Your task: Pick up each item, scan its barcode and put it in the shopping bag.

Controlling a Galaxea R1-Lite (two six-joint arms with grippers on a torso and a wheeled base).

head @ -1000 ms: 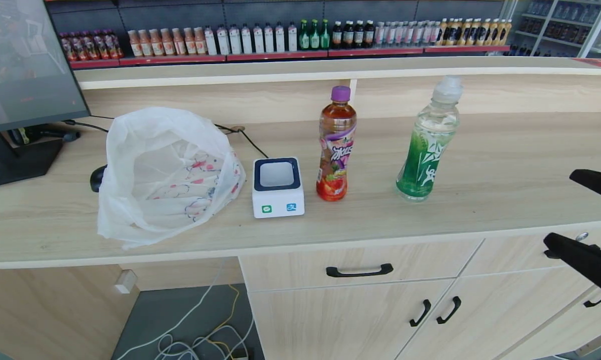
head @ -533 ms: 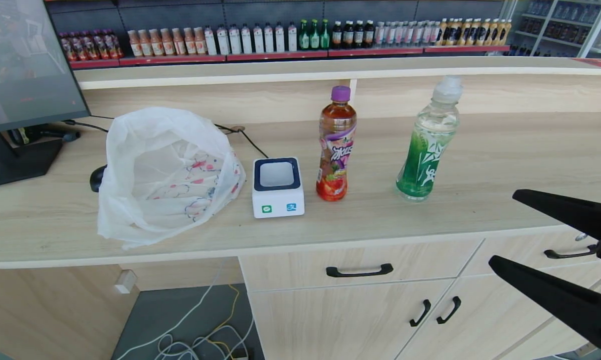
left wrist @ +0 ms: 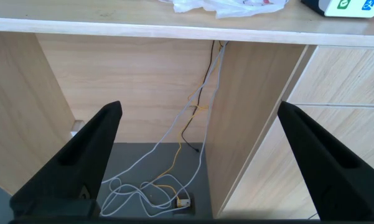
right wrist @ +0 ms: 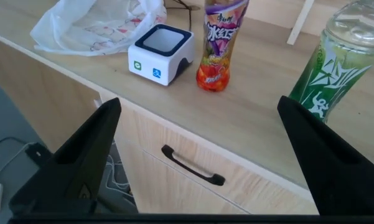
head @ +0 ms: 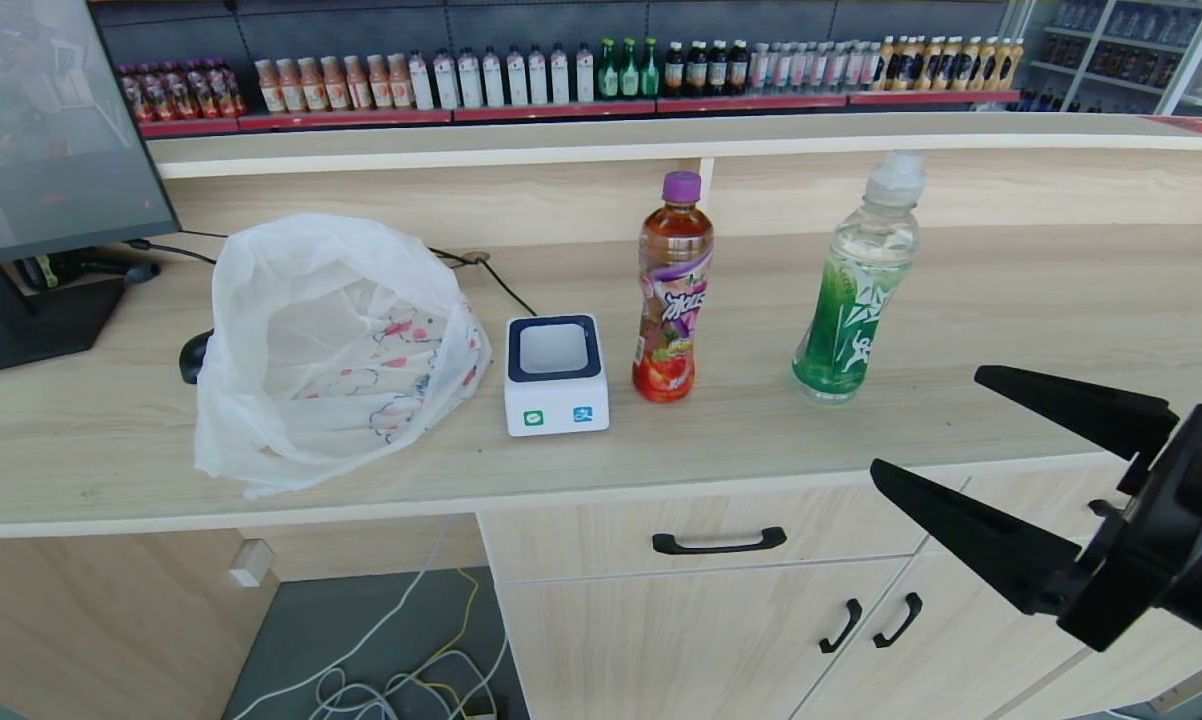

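Note:
On the wooden counter stand a red tea bottle with a purple cap and a green-labelled clear bottle. Left of them sits the white box scanner, and beyond it the open white plastic shopping bag. My right gripper is open, low at the counter's front edge, right of and in front of the green bottle. My left gripper is open in front of the counter, with the bag's edge and scanner corner at the top of its view.
A monitor on a black stand and a black mouse sit at the counter's left, with cables behind the bag. Drawers with black handles run below the counter. Loose cables lie on the floor. Shelves of bottles line the back.
My right gripper has come in from the right edge, moving left and down toward the counter's front edge near the green bottle. Bottles, scanner and bag have not moved.

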